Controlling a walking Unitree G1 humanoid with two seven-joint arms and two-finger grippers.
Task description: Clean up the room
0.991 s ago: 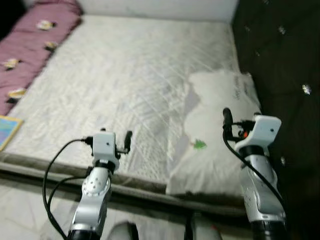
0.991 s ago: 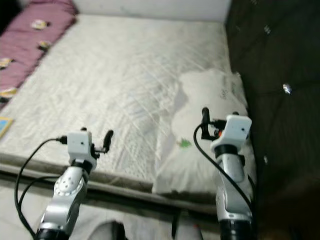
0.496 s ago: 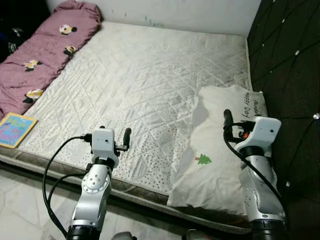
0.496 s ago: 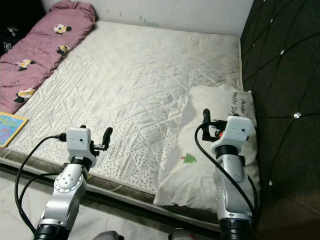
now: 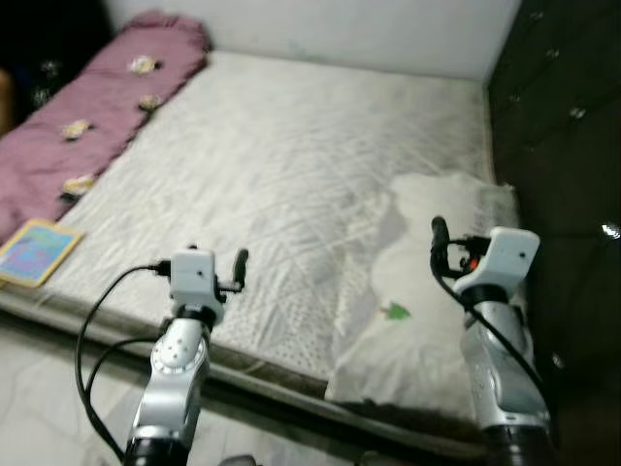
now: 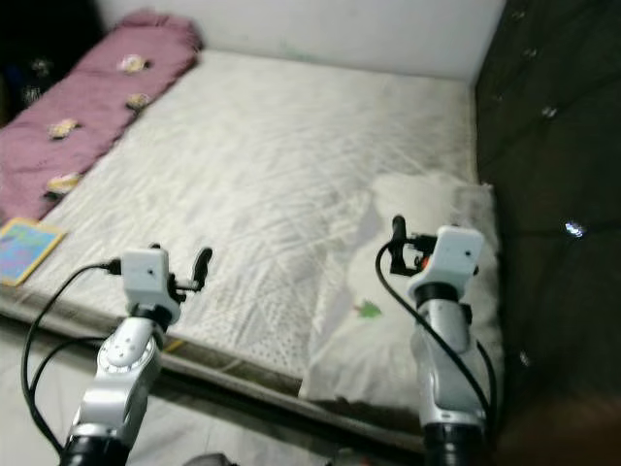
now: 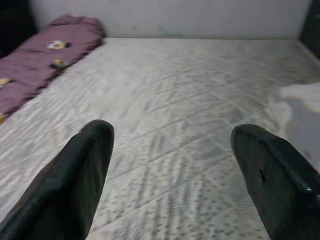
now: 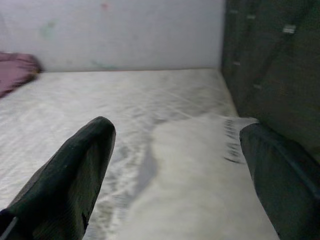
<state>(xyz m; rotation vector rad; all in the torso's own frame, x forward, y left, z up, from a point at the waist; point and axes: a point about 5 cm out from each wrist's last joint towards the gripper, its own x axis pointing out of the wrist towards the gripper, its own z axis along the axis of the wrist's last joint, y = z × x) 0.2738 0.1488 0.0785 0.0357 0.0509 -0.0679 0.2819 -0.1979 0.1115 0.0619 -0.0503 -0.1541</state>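
A white pillow [image 5: 427,291] with a small green tree print lies on the right side of the quilted white mattress [image 5: 272,165], against the headboard. A purple bolster [image 5: 87,126] with flower prints runs along the mattress's left side. A colourful book [image 5: 37,250] rests at the front left corner. My left gripper [image 7: 172,150] is open and held above the mattress's front edge. My right gripper [image 8: 175,150] is open too, hovering over the pillow [image 8: 200,170]. Neither holds anything.
A dark tufted headboard [image 5: 563,116] rises close on the right, beside my right arm. A white wall [image 5: 340,29] closes the far end of the bed. Pale tiled floor [image 5: 39,388] lies below the bed's front edge.
The whole picture has shifted and blurred slightly, so the camera has moved. Both arms keep the same raised pose, and nothing on the bed has moved.
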